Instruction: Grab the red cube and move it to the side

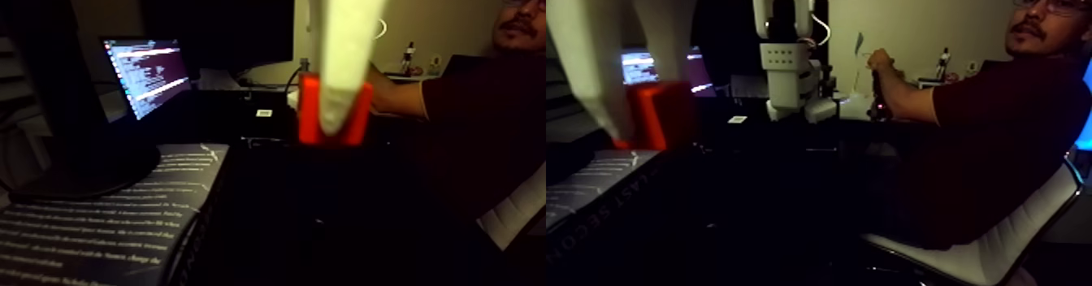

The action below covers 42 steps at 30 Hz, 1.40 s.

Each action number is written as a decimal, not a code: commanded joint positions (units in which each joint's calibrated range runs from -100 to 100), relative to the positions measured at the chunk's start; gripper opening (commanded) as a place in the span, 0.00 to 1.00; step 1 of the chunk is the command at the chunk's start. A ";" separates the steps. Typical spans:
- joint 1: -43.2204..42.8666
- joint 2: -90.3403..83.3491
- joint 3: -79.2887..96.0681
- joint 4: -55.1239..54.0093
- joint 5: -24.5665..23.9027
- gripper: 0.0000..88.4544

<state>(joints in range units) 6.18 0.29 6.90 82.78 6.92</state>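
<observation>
Red cube (313,119) sits pinched by the white gripper (341,119), whose finger (345,62) comes down across the block's front face in the left half of the fixed view. In the right half the same cube shows just right of a white finger, touching it. The jaws look pressed onto the cube, though the dim light makes the far finger hard to make out. Left of the cube stands a lit laptop (150,74); below that lies a dark book with pale print (106,216). Right of the cube sits a person in a dark red shirt (479,119) on a white chair (516,212).
</observation>
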 commanded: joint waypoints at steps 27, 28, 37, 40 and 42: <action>19.05 -28.53 32.24 -21.72 10.15 0.14; 19.30 -27.10 31.97 -21.55 10.42 0.14; 19.55 -13.40 27.71 -21.46 10.21 0.14; 20.47 -10.88 25.08 -21.46 10.05 0.14; 20.72 -9.54 23.35 -21.46 10.05 0.14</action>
<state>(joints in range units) 26.25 -10.31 34.03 61.32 17.15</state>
